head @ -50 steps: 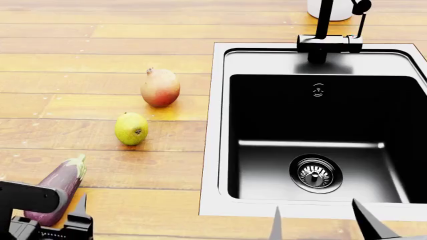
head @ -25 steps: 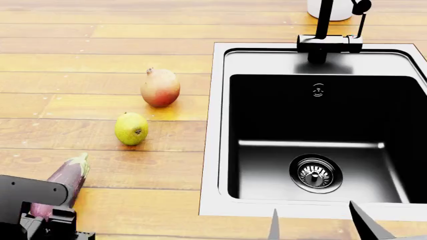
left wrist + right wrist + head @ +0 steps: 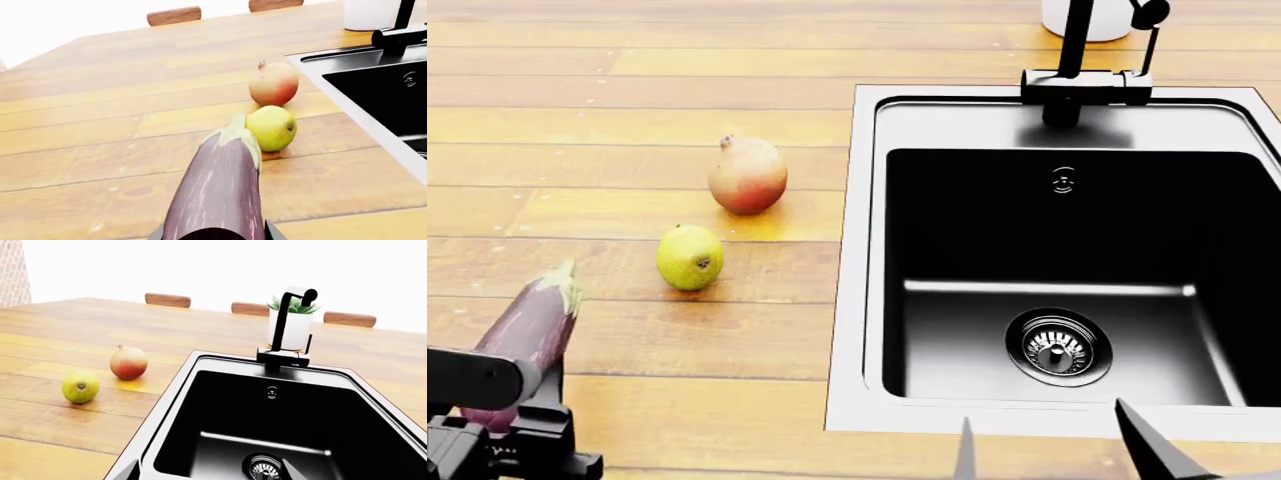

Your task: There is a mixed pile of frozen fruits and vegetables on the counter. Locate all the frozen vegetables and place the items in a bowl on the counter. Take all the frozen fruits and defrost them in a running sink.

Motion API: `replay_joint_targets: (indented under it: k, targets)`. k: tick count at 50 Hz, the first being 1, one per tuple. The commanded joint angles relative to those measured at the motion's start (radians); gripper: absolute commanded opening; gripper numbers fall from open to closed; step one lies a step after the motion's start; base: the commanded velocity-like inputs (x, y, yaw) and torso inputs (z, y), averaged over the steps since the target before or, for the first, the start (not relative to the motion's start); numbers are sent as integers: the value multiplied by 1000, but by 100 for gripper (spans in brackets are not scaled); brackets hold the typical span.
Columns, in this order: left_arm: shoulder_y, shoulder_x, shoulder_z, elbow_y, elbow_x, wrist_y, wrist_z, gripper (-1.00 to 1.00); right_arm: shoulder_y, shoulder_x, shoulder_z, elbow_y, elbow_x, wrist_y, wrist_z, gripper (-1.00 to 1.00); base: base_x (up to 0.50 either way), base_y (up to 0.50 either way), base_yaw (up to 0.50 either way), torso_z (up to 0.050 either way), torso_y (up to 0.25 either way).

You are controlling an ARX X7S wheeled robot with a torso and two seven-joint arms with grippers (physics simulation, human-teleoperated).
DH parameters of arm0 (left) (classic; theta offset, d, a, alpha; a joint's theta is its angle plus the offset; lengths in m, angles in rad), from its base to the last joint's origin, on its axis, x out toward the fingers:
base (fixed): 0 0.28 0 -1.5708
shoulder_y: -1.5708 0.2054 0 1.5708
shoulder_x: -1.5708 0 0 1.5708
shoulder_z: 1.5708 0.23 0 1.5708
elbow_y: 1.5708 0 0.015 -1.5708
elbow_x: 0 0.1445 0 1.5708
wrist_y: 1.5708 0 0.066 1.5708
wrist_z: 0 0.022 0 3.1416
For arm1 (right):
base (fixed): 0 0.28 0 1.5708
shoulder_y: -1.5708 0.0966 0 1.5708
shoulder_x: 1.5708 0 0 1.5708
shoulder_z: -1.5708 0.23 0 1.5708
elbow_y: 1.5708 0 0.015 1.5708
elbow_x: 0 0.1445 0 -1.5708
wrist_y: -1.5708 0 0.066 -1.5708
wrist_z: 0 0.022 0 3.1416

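Golden-orange planks of the counter (image 3: 627, 120) fill the head view, with the steel-rimmed sink (image 3: 857, 260) set in at the right, its black basin showing a round drain (image 3: 1058, 346) and the black faucet (image 3: 1077, 70) at the back. An orange-red fruit (image 3: 747, 175) and a yellow-green fruit (image 3: 689, 257) lie apart on the wood. At the lower left the left gripper (image 3: 510, 425) clasps the purple eggplant (image 3: 523, 328), stem cap pointing away from the robot. Two prongs of the right gripper (image 3: 1054, 450) stand spread at the sink's near rim, holding nothing.

From the left wrist, the eggplant (image 3: 217, 195) runs lengthwise out from the camera, its pale green cap (image 3: 235, 137) overlapping the yellow-green fruit (image 3: 270, 127); whether they touch is unclear. Only slivers of the fingers (image 3: 270, 231) show either side of it.

Over the right wrist, the sink (image 3: 167, 405) sits below, and a potted plant (image 3: 292, 322) behind the faucet (image 3: 285, 330) and brown chair backs (image 3: 167, 300) beyond the counter's far edge appear; the eggplant is out of frame.
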Motion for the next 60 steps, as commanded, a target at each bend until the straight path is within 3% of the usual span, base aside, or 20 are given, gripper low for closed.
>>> replay_joint_targets:
  k: [1,13,33,60]
  targets:
    - [63,16,-131,201,-73,-34,-18,-100,6,-23,23,-22,-30,-23,-23,100,0,0,0,0,0]
    - [91,6,-178,225,-104,-12,-3,-100,13,-3,48,-58,-39,-23,34,100,0,0,0,0,0]
    - [81,-15,-237,246,-157,-37,-14,-100,23,7,5,-62,-43,-26,57,100,0,-500,0,0,0]
    - [84,-29,-224,247,-171,-24,-25,-100,-3,40,42,-59,-7,-78,84,100,0,-500,0,0,0]
